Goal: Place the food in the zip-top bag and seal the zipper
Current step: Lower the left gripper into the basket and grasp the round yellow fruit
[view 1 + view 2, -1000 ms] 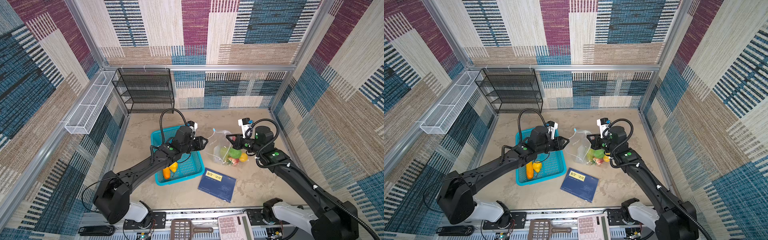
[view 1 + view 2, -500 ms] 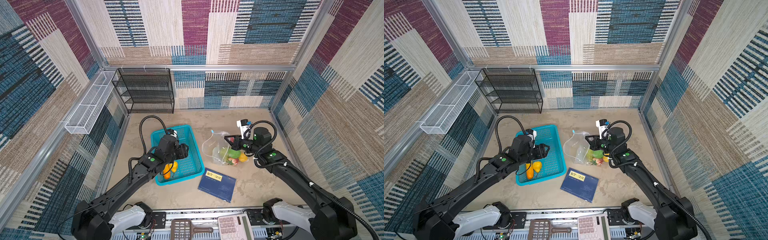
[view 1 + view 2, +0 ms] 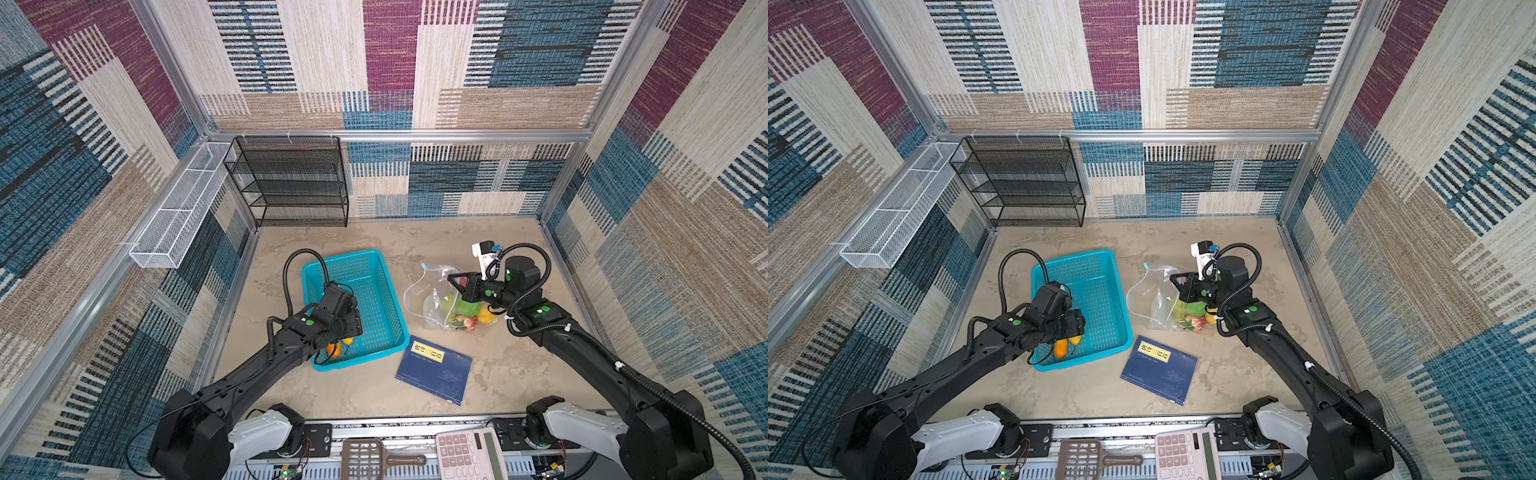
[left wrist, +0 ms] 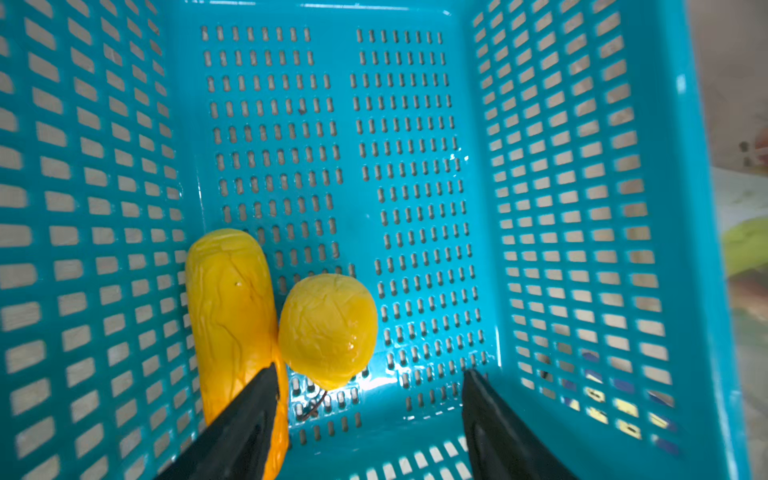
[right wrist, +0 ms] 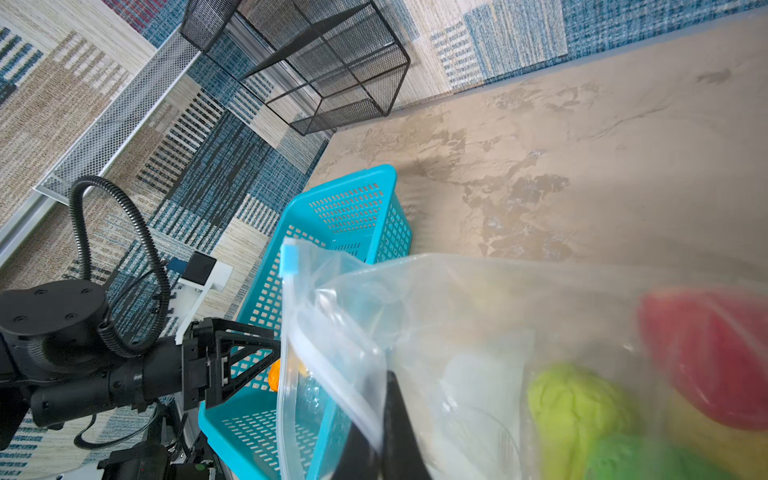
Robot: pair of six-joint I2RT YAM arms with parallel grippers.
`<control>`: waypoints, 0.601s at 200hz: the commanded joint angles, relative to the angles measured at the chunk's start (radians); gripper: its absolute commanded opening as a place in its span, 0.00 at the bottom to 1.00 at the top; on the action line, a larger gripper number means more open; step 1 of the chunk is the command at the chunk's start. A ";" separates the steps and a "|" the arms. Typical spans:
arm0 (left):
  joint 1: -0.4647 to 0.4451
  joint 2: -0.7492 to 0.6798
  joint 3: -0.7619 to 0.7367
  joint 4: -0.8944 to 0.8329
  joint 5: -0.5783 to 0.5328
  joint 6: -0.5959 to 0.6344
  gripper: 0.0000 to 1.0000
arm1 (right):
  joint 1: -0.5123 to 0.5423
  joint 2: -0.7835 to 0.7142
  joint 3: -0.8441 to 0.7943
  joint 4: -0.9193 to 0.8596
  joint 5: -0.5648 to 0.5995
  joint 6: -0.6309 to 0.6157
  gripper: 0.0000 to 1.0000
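Pinching filled bag (image 3: 420, 291), right hand (image 3: 453, 279) — left hand (image 4: 370, 370) gapes over yellow food (image 4: 328, 328) in basket (image 4: 582, 208).

The right gripper (image 5: 384, 419) pinched the clear bag (image 5: 457, 316) near its mouth; blurred green, red and yellow food (image 5: 577, 407) lay inside. The teal basket (image 5: 345, 199) stood to the left of the bag on the bench (image 5: 582, 145).

Glossy plastics on a matt tabletop (image 5: 582, 124)
The teal basket (image 4: 582, 166) is smooth, shiny perforated plastic; the yellow food (image 4: 328, 328) in it is glossy with a wrinkled skin. The zip-top bag (image 5: 415, 299) is clear, crinkly film. The tabletop looks mottled like stone; the black rack (image 3: 291, 183) is fine metal mesh.
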 commanded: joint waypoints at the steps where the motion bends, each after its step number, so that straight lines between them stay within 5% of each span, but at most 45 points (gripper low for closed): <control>1: 0.005 0.041 0.000 0.003 -0.037 0.017 0.72 | 0.000 -0.001 -0.002 0.028 0.002 0.011 0.00; 120: 0.016 0.305 0.103 0.107 0.026 0.058 0.73 | 0.002 -0.010 0.015 -0.003 0.020 0.004 0.00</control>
